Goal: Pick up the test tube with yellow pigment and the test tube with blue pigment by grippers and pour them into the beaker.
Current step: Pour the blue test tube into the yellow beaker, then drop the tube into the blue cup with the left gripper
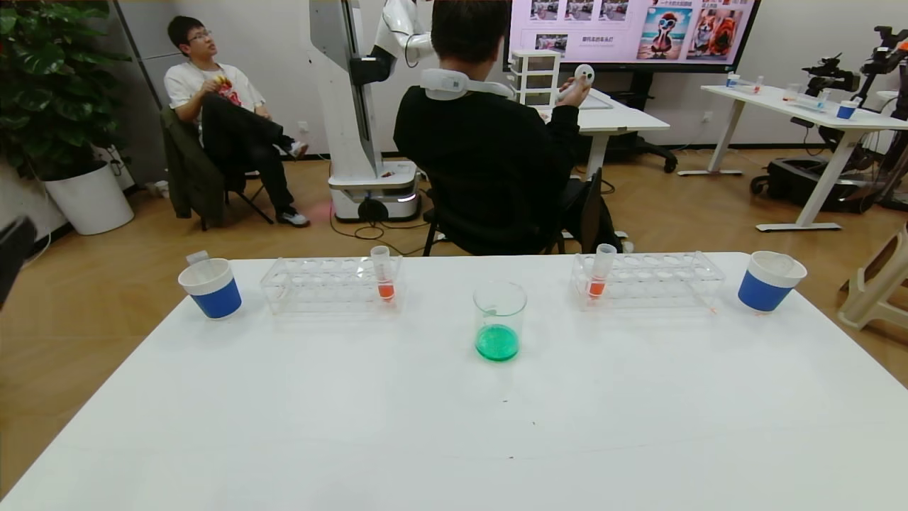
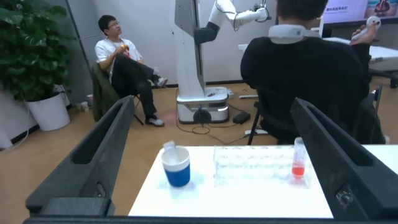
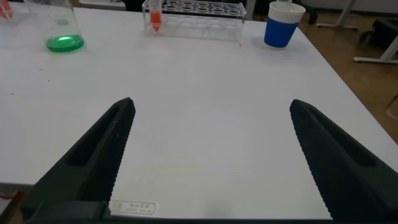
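- The beaker (image 1: 499, 321), holding green liquid, stands mid-bench (image 1: 454, 426) between two tube racks.
- Our left gripper (image 2: 214, 162) hangs wide off the bench's left.
- Our right gripper (image 3: 211, 155) gapes empty above it.
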`<state>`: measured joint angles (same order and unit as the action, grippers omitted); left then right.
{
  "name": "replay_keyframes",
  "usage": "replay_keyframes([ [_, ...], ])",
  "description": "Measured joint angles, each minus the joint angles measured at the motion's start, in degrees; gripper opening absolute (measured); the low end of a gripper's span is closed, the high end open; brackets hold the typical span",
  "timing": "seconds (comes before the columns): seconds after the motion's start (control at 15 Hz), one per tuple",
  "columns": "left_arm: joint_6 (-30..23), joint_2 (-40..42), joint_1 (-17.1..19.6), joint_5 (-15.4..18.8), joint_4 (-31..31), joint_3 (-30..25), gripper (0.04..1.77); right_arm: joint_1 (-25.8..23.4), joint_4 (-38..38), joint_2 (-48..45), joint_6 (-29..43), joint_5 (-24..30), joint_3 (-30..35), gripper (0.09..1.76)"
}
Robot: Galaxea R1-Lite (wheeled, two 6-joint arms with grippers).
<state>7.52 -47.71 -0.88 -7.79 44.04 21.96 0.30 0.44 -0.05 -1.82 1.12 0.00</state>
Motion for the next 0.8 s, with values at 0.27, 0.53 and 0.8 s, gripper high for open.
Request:
replay_keyframes([
  [0.27, 0.8, 20.3, 0.1, -0.1, -24.7, -2.1, 1.75, 0.0, 0.0, 0.0, 0.0, 0.0, 0.0, 1.74],
  [0.53, 0.2, 35.2, 0.1, 1.0, -32.9, -4.0, 1.75, 0.0, 0.0, 0.0, 0.0, 0.0, 0.0, 1.74],
  [0.8, -0.1, 45.0, 0.5, 6.3, -31.7, -13.7, 1.75, 0.0, 0.0, 0.0, 0.0, 0.0, 0.0, 1.74],
])
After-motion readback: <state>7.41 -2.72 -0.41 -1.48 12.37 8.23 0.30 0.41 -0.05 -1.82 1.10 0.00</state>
